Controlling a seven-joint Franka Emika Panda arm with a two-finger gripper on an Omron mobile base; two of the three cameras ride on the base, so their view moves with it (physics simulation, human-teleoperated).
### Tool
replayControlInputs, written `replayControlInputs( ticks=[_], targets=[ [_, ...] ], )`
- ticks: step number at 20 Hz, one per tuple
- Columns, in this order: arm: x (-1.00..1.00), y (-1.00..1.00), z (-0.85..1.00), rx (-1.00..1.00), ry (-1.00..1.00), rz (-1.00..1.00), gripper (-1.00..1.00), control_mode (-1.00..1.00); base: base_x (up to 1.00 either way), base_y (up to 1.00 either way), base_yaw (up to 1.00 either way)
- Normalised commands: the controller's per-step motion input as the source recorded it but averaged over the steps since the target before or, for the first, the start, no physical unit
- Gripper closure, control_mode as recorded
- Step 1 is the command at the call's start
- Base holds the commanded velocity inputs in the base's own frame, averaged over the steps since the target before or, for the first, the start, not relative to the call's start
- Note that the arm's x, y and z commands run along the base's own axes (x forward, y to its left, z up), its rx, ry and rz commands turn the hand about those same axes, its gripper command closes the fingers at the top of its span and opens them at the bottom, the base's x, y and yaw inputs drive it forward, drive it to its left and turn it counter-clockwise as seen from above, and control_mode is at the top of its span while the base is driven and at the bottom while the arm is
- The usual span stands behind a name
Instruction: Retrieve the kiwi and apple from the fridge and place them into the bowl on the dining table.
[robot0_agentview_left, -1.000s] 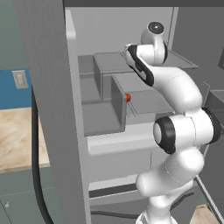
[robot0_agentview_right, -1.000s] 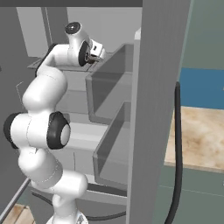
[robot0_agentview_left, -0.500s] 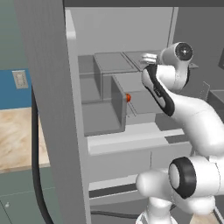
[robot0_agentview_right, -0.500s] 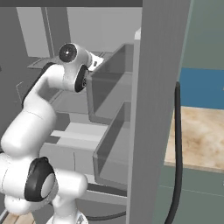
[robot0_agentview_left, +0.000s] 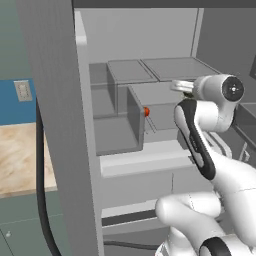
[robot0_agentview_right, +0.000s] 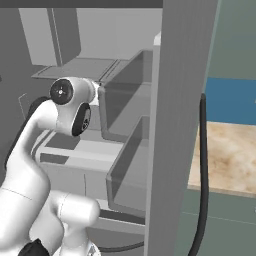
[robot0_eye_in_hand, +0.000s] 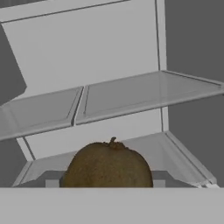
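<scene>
The kiwi (robot0_eye_in_hand: 109, 164), brown and oval, sits large and close at the bottom of the hand view, and my gripper (robot0_agentview_left: 178, 85) is shut on it. The fingertips are hidden below it. The hand hangs in front of the open fridge (robot0_agentview_left: 55, 100) at the level of the upper shelf (robot0_eye_in_hand: 122, 98), pointing inward. The apple (robot0_agentview_left: 146, 111), red-orange, peeks out on a lower shelf behind a grey bin wall, left of and below the hand. In the right base view the white wrist (robot0_agentview_right: 64, 91) stands before the fridge (robot0_agentview_right: 180, 100) interior. The bowl and the dining table are out of view.
Grey bins (robot0_agentview_left: 134, 117) and shelves fill the fridge interior, and a door wall stands at the far right (robot0_agentview_left: 225, 35). Beside the fridge lie a beige marbled counter (robot0_agentview_left: 17, 155) and a black cable (robot0_agentview_left: 41, 165), with the same cable (robot0_agentview_right: 202, 165) in the right base view.
The arm has drawn back from the shelves and swung toward the fridge's right side. The wrist now sits lower and nearer the cameras, with the kiwi still in the gripper.
</scene>
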Motion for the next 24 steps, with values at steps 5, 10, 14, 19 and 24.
replayControlInputs(
  ticks=[5,10,14,19,24],
  targets=[
    [-0.8,-0.13,-0.04,0.0,0.0,0.03,1.0,1.0,-0.2,-0.02,0.01],
    [0.0,0.0,0.0,0.0,0.0,0.0,1.0,1.0,-0.93,-0.1,0.06],
    [0.0,0.0,0.0,0.0,0.0,0.0,1.0,1.0,-0.99,-0.08,0.15],
    [0.0,0.0,0.0,0.0,0.0,0.0,1.0,1.0,-0.77,-0.06,0.21],
    [0.0,0.0,0.0,0.0,0.0,0.0,1.0,1.0,-0.52,-0.25,0.31]
  ],
)
